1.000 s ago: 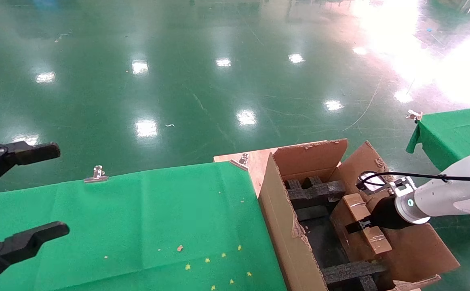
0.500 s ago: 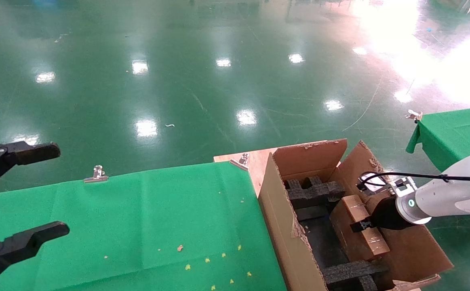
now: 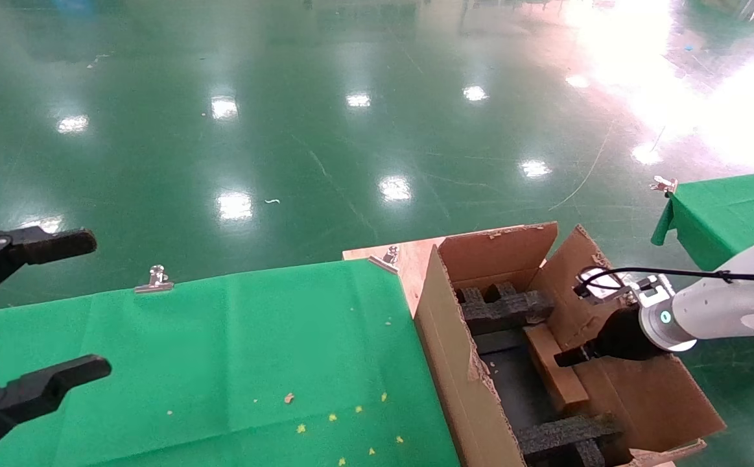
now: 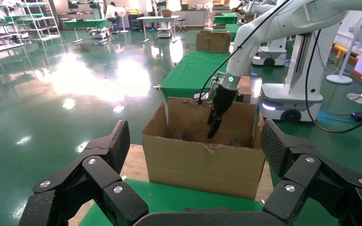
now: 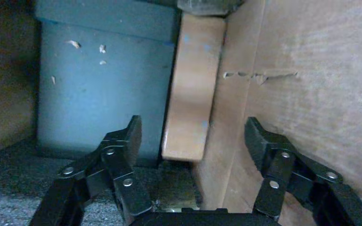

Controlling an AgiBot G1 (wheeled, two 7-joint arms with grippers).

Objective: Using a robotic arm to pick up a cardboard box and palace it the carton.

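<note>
My right gripper [image 5: 192,136] stands wide open, holding nothing, inside the carton [image 3: 454,363]. The box [image 3: 555,376] rests on edge against the carton's wall, between foam inserts [image 3: 503,305]. Left gripper [image 3: 26,324] parked, open.

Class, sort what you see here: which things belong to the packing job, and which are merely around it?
Part of the job:
right gripper, open inside the carton
cardboard box, on edge inside
carton

Just around:
left gripper, parked open
green cloth
metal clip
foam inserts
</note>
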